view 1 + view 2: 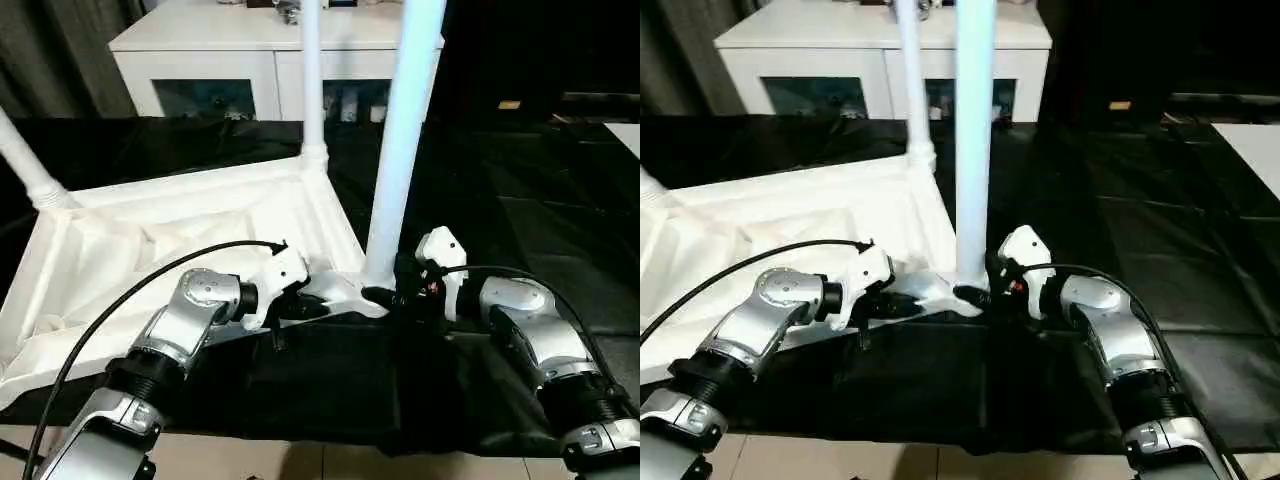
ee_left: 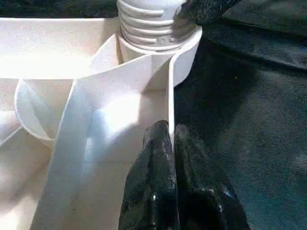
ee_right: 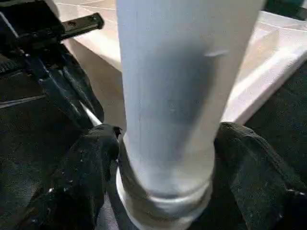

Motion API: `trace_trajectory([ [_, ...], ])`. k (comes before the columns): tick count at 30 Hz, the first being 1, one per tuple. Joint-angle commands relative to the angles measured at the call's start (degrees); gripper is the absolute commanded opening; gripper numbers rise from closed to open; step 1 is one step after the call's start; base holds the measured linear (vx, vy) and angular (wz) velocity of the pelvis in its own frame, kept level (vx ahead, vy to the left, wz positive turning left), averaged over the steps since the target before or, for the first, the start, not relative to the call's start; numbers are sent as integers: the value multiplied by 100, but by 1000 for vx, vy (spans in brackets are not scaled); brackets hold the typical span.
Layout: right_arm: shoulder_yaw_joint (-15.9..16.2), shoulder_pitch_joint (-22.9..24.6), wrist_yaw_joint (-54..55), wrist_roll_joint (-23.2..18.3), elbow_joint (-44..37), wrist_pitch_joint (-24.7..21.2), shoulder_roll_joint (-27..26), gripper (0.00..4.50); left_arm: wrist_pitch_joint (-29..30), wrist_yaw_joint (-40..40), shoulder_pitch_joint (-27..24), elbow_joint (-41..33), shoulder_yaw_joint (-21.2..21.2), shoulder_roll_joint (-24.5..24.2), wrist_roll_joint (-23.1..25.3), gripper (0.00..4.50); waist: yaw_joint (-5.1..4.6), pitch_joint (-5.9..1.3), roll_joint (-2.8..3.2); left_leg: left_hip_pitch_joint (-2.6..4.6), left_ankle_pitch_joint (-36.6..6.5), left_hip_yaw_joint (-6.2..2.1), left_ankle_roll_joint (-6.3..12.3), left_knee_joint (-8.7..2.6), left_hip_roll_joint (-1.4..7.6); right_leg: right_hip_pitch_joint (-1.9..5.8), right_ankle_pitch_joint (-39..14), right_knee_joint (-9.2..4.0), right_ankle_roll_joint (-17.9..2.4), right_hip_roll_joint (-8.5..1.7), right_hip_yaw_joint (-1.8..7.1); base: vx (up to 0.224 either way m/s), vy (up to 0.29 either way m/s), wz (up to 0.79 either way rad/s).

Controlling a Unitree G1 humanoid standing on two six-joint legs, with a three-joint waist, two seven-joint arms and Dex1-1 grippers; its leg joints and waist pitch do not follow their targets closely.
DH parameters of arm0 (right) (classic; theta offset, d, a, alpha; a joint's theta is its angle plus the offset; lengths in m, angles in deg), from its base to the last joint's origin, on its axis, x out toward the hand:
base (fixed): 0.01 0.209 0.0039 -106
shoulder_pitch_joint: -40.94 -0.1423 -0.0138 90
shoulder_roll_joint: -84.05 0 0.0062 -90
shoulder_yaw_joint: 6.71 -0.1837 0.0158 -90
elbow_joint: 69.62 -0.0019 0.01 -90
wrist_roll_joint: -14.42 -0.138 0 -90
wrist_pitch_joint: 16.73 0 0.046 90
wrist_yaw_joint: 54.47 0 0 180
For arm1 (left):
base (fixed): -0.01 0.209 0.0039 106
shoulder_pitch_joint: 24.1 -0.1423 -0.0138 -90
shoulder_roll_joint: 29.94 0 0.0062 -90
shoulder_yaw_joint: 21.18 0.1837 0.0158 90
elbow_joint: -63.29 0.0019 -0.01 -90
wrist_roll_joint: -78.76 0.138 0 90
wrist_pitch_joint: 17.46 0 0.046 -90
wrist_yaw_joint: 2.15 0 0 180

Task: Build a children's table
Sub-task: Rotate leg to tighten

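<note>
The children's table lies upside down on a black cloth, its white ribbed top (image 1: 150, 250) to my left. One leg (image 1: 400, 150) stands upright in the near right corner socket (image 2: 158, 43), its threads showing. Another leg (image 1: 312, 80) stands in the far corner, and a third (image 1: 25, 160) leans at the left edge. My left gripper (image 2: 169, 143) is shut on the top's thin rim just beside that near socket. My right gripper (image 3: 165, 143) is closed around the near leg's base, one black finger (image 3: 81, 177) close on each side.
A white cabinet (image 1: 200, 50) with dark glass doors stands behind the table. The black cloth (image 1: 520, 200) stretches to the right, where a flat white board (image 1: 625, 135) shows at the edge. Light floor (image 1: 300, 460) borders the near side. A black cable (image 1: 130, 290) arcs over my left arm.
</note>
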Motion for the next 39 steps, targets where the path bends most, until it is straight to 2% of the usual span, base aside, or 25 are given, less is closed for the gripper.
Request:
trace_trajectory([
  [1,103,14,-81,79,-47,117,5,323,-24,198,-59,-144,89,51,-184,0,-3,-380,-83,57,-833,-144,503,-399,346,289,-924,-346,-1468,-412,275,0,0,0],
  [6,187,-3,-139,160,29,121,80,275,-73,174,-47,-86,87,20,-138,0,14,-382,-94,52,-794,-144,510,-395,338,295,-965,-347,-1427,-414,271,0,0,0],
  [17,163,-27,148,331,203,159,41,263,-57,0,-14,32,30,44,8,0,11,-382,-92,41,-750,-148,533,-390,332,299,-950,-347,-1425,-411,268,0,0,0],
  [18,-14,-70,887,404,393,-76,-208,263,13,-484,92,262,-87,177,100,0,-5,-375,-110,47,-834,-142,499,-394,331,291,-1073,-361,-1403,-403,269,0,0,0],
  [19,-111,-76,1222,390,451,-217,-350,263,62,-832,177,427,-167,271,162,0,-19,-355,-99,52,-939,-151,427,-414,316,278,-1328,-399,-1347,-405,267,0,0,0],
  [22,-232,-77,1573,340,476,-386,-522,262,85,-1170,273,604,-230,361,230,0,-50,-344,-105,101,-1225,-169,223,-450,314,266,-1833,-462,-1144,-402,270,0,0,0],
  [23,-370,-85,1955,291,498,-559,-708,262,113,-1532,380,792,-302,458,292,0,-50,-349,-120,90,-1218,-178,198,-451,318,284,-1831,-452,-1125,-413,269,0,0,0],
  [24,-370,-85,1955,291,498,-559,-708,262,113,-1532,380,792,-302,458,292,0,-62,-329,-113,96,-1295,-169,179,-460,304,259,-1940,-479,-1086,-407,276,0,0,0],
  [25,-622,-141,2835,311,618,-840,-1075,262,259,-2314,633,1170,-509,698,329,0,-85,-329,-99,103,-1346,-178,122,-468,294,262,-2059,-486,-1036,-405,277,0,0,0],
  [26,-622,-141,2835,311,618,-840,-1075,262,259,-2314,633,1170,-509,698,329,0,-100,-323,-104,106,-1362,-176,96,-475,286,252,-2093,-501,-1019,-396,275,0,0,0],
  [27,-763,-196,3380,359,748,-955,-1258,262,301,-2725,779,1380,-616,818,335,0,-122,-326,-100,107,-1423,-183,54,-478,273,247,-2177,-510,-1001,-404,272,0,0,0],
  [28,-872,-262,3947,441,925,-990,-1424,262,298,-3148,920,1581,-713,928,346,0,-130,-332,-98,143,-1450,-183,-26,-475,273,228,-2200,-522,-983,-398,273,0,0,0],
  [31,-965,-381,4760,567,1227,-923,-1686,262,270,-3656,1113,1876,-794,1063,391,0,-159,-337,-104,105,-1429,-194,21,-482,267,256,-2083,-524,-969,-419,272,0,0,0],
  [33,-852,-427,4813,673,1301,-939,-1752,262,266,-3689,1151,1937,-792,1100,413,0,-158,-351,-108,91,-1347,-189,95,-473,264,271,-1899,-503,-994,-417,271,0,0,0],
  [34,-811,-407,4562,619,1179,-790,-1786,262,256,-3569,1123,1881,-791,1111,398,0,-155,-348,-109,81,-1309,-183,149,-471,265,275,-1801,-498,-1015,-420,274,0,0,0],
  [35,-811,-407,4562,619,1179,-790,-1786,318,256,-3569,1123,1881,-791,1111,398,0,-154,-348,-111,75,-1297,-183,172,-471,267,283,-1761,-492,-1027,-422,273,0,0,0],
  [36,-811,-407,4562,619,1179,-790,-1786,318,256,-3569,1123,1881,-791,1111,398,0,-146,-350,-111,81,-1257,-177,203,-466,272,279,-1681,-488,-1054,-422,277,0,0,0],
  [37,-653,-368,4363,759,998,-643,-1699,332,196,-3359,1077,1839,-750,1105,363,0,-146,-345,-117,68,-1248,-176,230,-465,270,293,-1692,-488,-1057,-425,273,0,0,0],
  [38,-682,-365,4324,745,933,-631,-1683,332,147,-3248,1059,1845,-702,1089,363,0,-140,-344,-116,68,-1255,-172,250,-461,267,292,-1702,-492,-1044,-423,273,0,0,0],
  [39,-716,-366,4308,723,896,-626,-1681,337,112,-3180,1051,1856,-669,1078,365,0,-165,-350,-120,33,-1206,-184,276,-465,263,319,-1634,-472,-1040,-428,269,0,0,0],
])
